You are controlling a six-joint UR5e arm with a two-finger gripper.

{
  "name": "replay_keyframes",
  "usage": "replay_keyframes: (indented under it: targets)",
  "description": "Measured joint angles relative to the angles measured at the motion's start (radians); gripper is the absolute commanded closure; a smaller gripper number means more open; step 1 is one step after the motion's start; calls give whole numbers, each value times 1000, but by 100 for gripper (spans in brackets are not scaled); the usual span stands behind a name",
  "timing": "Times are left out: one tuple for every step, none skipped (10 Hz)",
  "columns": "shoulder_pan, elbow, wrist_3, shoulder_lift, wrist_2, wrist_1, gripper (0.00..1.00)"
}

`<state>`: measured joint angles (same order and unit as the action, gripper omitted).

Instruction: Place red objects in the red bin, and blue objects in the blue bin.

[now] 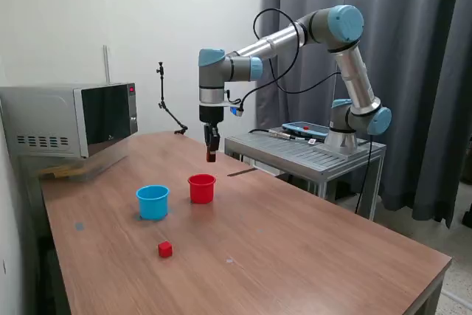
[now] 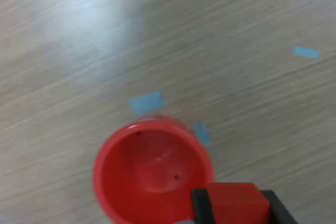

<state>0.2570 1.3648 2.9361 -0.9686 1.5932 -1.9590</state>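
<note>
Red cube point(image 2: 234, 201) sits clamped between the gripper point(image 1: 211, 154) jaws, above the red cup point(image 2: 152, 169).

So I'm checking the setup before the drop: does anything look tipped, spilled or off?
Nothing stands out. The red cup and the blue cup both stand upright on the table, and the red cup looks empty. One red cube lies loose on the table; the gripper holds another above the red cup.
</note>
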Motion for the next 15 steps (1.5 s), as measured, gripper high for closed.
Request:
replay_keyframes:
  targets:
    - [14, 3, 0, 0, 0, 0, 100]
    - [24, 9, 0, 0, 0, 0, 100]
    - [32, 16, -1, -1, -2, -2, 100]
    - [38, 23, -1, 0, -5, -5, 100]
    - [44, 28, -1, 0, -8, -10, 100]
    - [49, 32, -2, 3, -10, -15, 100]
    - [52, 33, -2, 6, -12, -20, 100]
    - [54, 34, -2, 10, -12, -27, 100]
    - [55, 32, -2, 15, -13, -33, 100]
    - [55, 29, -2, 24, -13, -39, 100]
    - [56, 24, -2, 34, -13, -42, 100]
    - [56, 21, -2, 44, -13, -44, 100]
    - [57, 19, -2, 54, -13, -45, 100]
    - [57, 18, -2, 63, -13, -46, 100]
    - [57, 18, -2, 69, -13, -46, 100]
